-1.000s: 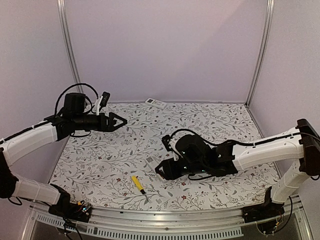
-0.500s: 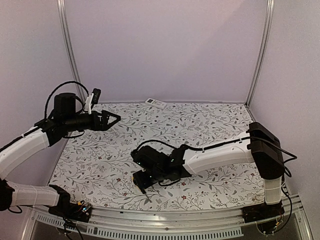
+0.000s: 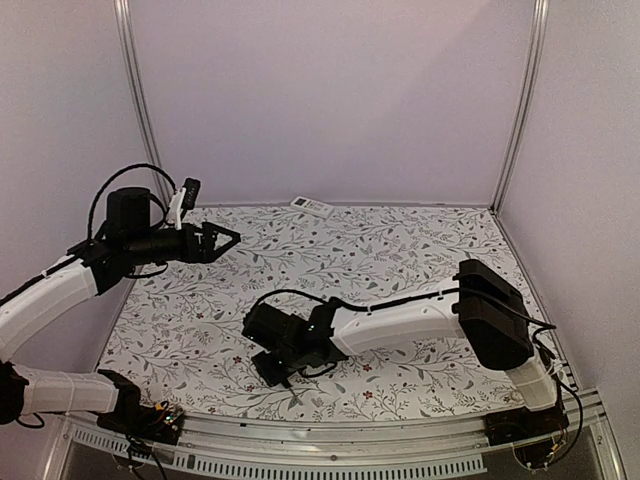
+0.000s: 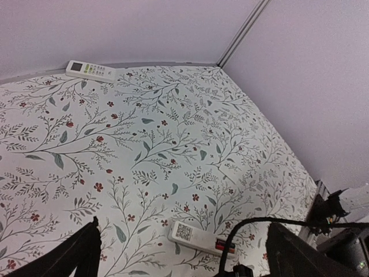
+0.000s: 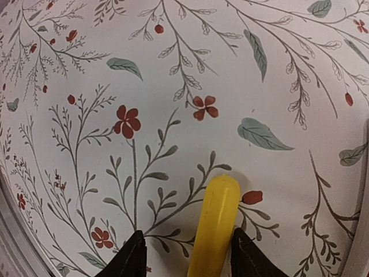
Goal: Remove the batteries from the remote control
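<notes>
The slim white remote control (image 4: pixel 199 236) lies back up on the floral table, seen in the left wrist view. Its battery compartment is open at the right end and a reddish battery (image 4: pixel 225 246) shows in it; the dark battery I cannot make out. A black cable crosses in front of that end. In the top view the right arm hides the remote. My left gripper (image 3: pixel 226 238) is open and empty, high over the table's left back. My right gripper (image 3: pixel 270 368) is open, low over the table, its fingers (image 5: pixel 131 255) on either side of a yellow screwdriver handle (image 5: pixel 214 222).
A broader white remote (image 3: pixel 311 206) lies at the back edge by the wall, also in the left wrist view (image 4: pixel 90 70). Purple walls and metal posts enclose the table. The right arm stretches across the table's front middle.
My right arm has swung left and toward the front edge, and its gripper now straddles the yellow screwdriver. My left arm drew back to the left, then stayed still.
</notes>
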Robot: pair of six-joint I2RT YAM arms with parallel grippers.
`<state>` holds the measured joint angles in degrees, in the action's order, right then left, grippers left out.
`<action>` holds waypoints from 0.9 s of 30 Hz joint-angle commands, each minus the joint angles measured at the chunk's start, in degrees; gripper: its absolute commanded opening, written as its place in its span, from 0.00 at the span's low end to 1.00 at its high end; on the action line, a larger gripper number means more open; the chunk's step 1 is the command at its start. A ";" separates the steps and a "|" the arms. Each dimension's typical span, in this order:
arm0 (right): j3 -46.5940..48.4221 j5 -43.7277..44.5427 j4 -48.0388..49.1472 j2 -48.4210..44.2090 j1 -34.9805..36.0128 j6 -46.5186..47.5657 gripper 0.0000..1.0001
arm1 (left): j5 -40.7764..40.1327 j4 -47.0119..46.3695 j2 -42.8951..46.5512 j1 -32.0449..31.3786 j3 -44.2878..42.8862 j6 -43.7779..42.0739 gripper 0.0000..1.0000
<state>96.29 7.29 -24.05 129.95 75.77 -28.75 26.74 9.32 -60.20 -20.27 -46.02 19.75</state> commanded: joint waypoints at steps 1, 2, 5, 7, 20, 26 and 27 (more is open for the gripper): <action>4.11 3.68 -4.81 4.28 0.53 1.07 0.47 | 0.55 0.71 1.15 0.70 0.89 0.22 1.00; 4.36 4.46 -5.15 4.55 0.52 1.00 0.44 | 0.49 0.64 1.25 0.72 0.96 0.23 1.00; 4.33 5.98 -4.94 4.70 0.52 -0.14 0.32 | 0.25 0.46 1.61 0.69 1.17 0.37 1.00; 4.34 6.04 -4.42 4.47 0.52 -0.74 0.23 | -0.05 0.31 1.76 0.71 1.28 0.38 1.00; -2.62 6.26 4.92 -7.79 -1.14 -3.66 0.00 | -1.57 -4.15 7.95 0.63 3.42 2.00 1.00; -12.96 7.82 13.12 -20.91 -3.55 -4.50 0.00 | 0.85 -10.81 12.50 -0.75 6.88 7.21 0.99; -14.65 8.53 13.90 -22.93 -4.05 -4.75 0.00 | 0.75 -11.95 13.13 -1.54 7.43 7.96 0.99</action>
<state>86.11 13.08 -17.39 116.05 73.82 -32.18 26.26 3.49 -49.36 -20.43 -40.93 23.86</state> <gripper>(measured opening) 0.128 0.993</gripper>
